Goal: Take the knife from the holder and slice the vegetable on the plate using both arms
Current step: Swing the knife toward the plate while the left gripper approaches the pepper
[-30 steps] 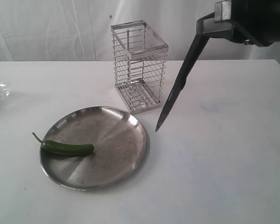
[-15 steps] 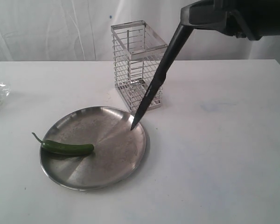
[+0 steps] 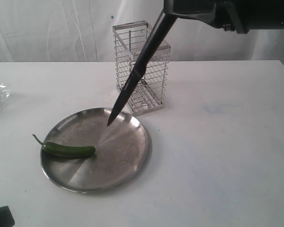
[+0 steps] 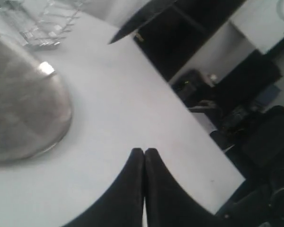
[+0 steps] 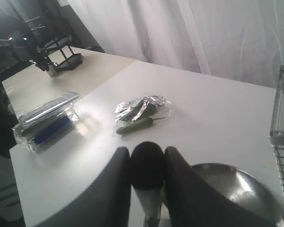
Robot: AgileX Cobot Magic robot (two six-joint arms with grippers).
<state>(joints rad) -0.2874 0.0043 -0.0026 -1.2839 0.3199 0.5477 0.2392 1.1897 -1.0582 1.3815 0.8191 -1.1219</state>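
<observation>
Exterior view: the knife (image 3: 137, 71), already out of the wire holder (image 3: 154, 80) at the plate's (image 3: 132, 156) one o'clock, hangs tip-down over the plate, pinched by the right gripper (image 5: 146, 157), while the left gripper (image 4: 144, 153) is pressed together, empty, and the green chili (image 3: 68, 150) at eight o'clock lies uncut.

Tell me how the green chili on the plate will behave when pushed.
The chili looks round and glossy, so it will probably roll or skid on the smooth steel plate. Being slender, it likely weighs little and shifts easily.
</observation>
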